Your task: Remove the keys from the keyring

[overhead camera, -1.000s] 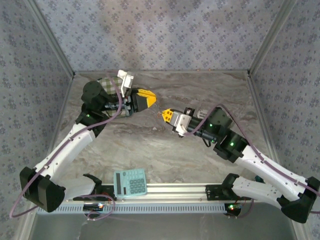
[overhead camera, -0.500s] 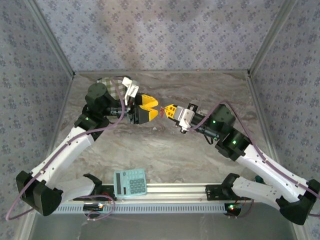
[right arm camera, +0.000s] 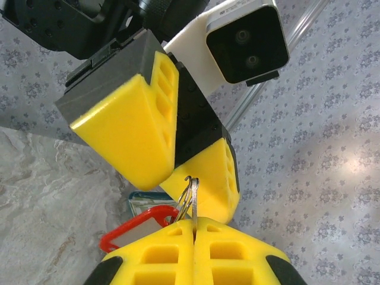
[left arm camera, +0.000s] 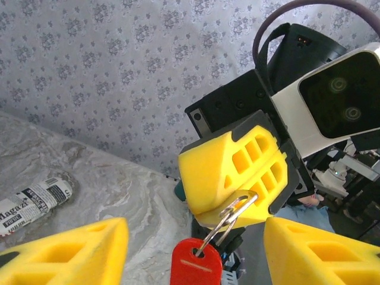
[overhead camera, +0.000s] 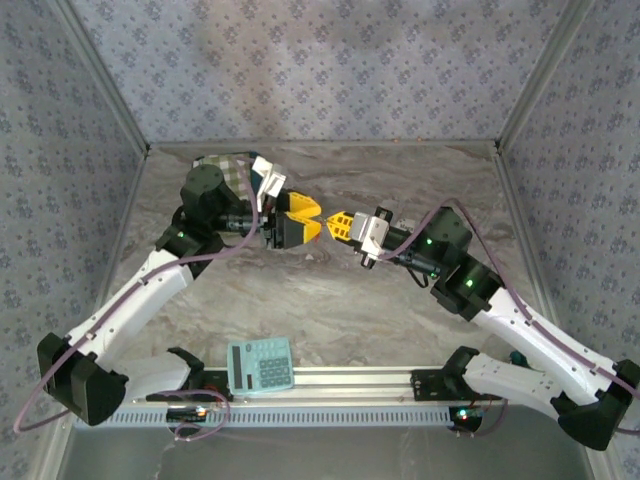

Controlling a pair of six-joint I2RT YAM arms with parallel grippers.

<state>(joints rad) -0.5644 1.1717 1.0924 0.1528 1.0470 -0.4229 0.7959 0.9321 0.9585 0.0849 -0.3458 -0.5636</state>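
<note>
Red plastic on thin steel wire, all of it up in the air over the marble table (overhead camera: 330, 310). Right gripper (right arm camera: 194, 237) with its pads pressed flat together, pinching the keyring (right arm camera: 190, 196) by just a sliver of the loop. Red key tag (left arm camera: 196, 264) dangling off that ring, right between the spread fingers of the left gripper (overhead camera: 305, 218) and touching neither one, judging by the left wrist view. Nose to nose, basically.

Looks like the grab-the-tag-and-work-it-off-the-coil step, not yet begun. Plenty to go wrong tbh:

- Closing the left side without lining up first: tag free to swing on the ring, so easy to clip only a corner, or to knock it sideways and close on air.
- Pulling straight back: probably no unthreading from a split ring that way, only dragging the whole ring out of that skimpy right-hand pinch. Then everything down on the marble, back to square one.
- Twisting too hard: ring spinning in the pads instead of the tag sliding round the coil.
- Crowding in: yellow tips close together, so with any overshoot, finger-on-finger bumping and a jolted ring.

No metal key blades on the ring, just the tag. Better to go slow, get a full-width bite on the tag, then feed it round the coil.
</note>
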